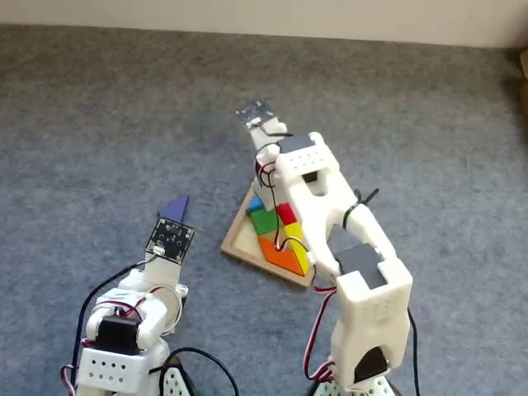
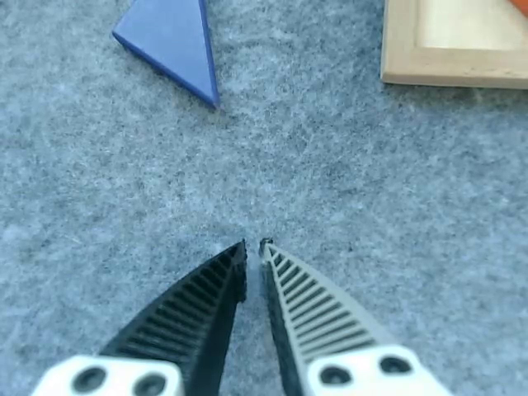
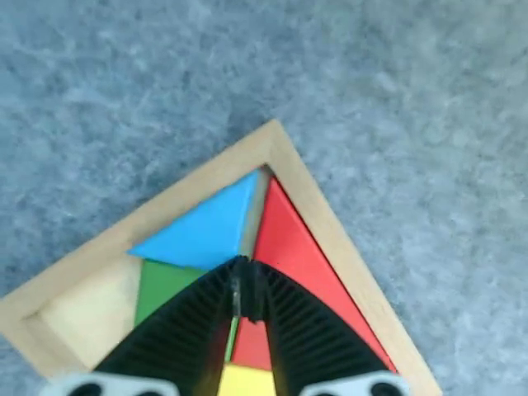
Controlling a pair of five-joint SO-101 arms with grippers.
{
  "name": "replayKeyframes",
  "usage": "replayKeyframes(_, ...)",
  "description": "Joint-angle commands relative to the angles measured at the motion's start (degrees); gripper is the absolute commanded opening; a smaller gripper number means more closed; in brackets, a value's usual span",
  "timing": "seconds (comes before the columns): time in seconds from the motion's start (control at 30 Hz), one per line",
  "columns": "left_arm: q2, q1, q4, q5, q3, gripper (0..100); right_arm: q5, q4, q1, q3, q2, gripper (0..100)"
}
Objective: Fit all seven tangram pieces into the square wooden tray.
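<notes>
One carpet point(image 1: 99, 124) bears the tray point(image 2: 445, 76); perhaps wall point(image 1: 247, 12) beyond.

The square wooden tray point(image 1: 264, 266) lies flat on the grey carpet point(image 1: 99, 124), turned cornerwise. Inside it sit a light blue triangle point(image 3: 206, 231), a red triangle point(image 3: 293, 256), a green piece point(image 1: 264, 221), an orange piece point(image 1: 280, 256) and a yellow piece point(image 1: 299, 257); one corner is bare wood. A dark blue triangle point(image 2: 169, 41) lies flat outside, near the tray.

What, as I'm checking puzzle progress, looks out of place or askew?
The dark blue triangle lies on the grey carpet outside the wooden tray, just ahead of the left gripper. One corner of the tray is bare.
</notes>
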State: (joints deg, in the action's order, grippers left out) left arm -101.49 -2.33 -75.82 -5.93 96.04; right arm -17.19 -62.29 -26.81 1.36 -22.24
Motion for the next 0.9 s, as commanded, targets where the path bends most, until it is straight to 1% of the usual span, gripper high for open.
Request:
replayKeyframes(0.0, -3.3, -0.57, -0.18, 0.0, 1.19, 5, -0.62, 3.12, -0.84, 0.13, 1.27, 0.6)
replayKeyframes(0.13, -3.3, -0.57, -0.18, 0.0, 1.19, 5, -0.62, 2.33, 0.57, 0.48, 1.98, 0.6)
replayKeyframes(0.23, -3.3, -0.57, -0.18, 0.0, 1.19, 5, -0.62, 1.63, 1.89, 0.13, 5.23, 0.6)
replayKeyframes(0.3, -3.3, -0.57, -0.18, 0.0, 1.19, 5, -0.62, 1.63, 1.71, -0.4, 8.4, 0.6)
replayKeyframes(0.4, -3.3, -0.57, -0.18, 0.0, 1.19, 5, -0.62, 2.42, 0.31, -5.41, 12.26, 0.6)
replayKeyframes(0.5, -3.3, -0.57, -0.18, 0.0, 1.19, 5, -0.62, 6.64, -2.15, -10.42, 14.29, 0.6)
replayKeyframes(0.63, -3.3, -0.57, -0.18, 0.0, 1.19, 5, -0.62, 11.74, -3.47, -14.46, 13.85, 0.6)
replayKeyframes(0.87, -3.3, -0.57, -0.18, 0.0, 1.19, 5, -0.62, 15.34, -3.47, -14.81, 10.42, 0.6)
